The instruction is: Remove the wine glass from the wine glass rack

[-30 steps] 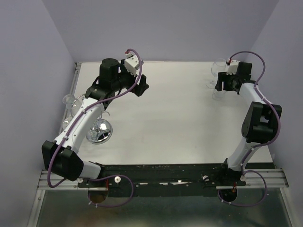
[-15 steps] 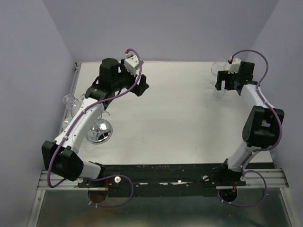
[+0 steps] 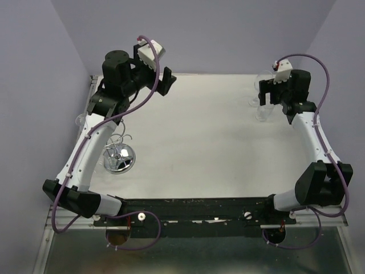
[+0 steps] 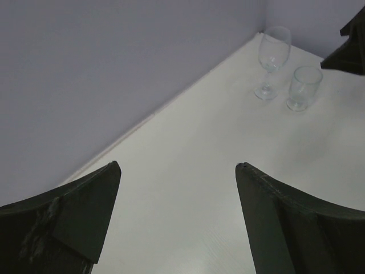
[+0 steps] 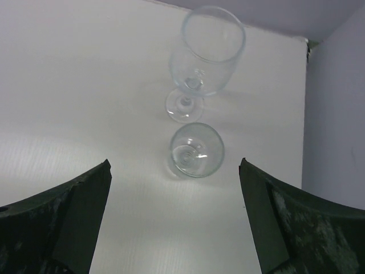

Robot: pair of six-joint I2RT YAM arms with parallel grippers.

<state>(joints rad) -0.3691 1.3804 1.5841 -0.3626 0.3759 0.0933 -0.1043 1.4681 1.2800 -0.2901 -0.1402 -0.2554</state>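
My arms [image 3: 88, 154] are white tubes with chunky black joints [image 3: 316, 182], and a purple cable [image 3: 328, 79] loops along each one. Small white camera box [image 3: 149, 52] on each wrist. My fingers [image 4: 63, 222] are matte black wedges, scuffed greyish in spots.

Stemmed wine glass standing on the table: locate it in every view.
Top external: the wine glass stands in the far right corner.
Left wrist: upper right of the picture.
Right wrist: top centre.
Shared landmark: the short glass right beside it, in all three.
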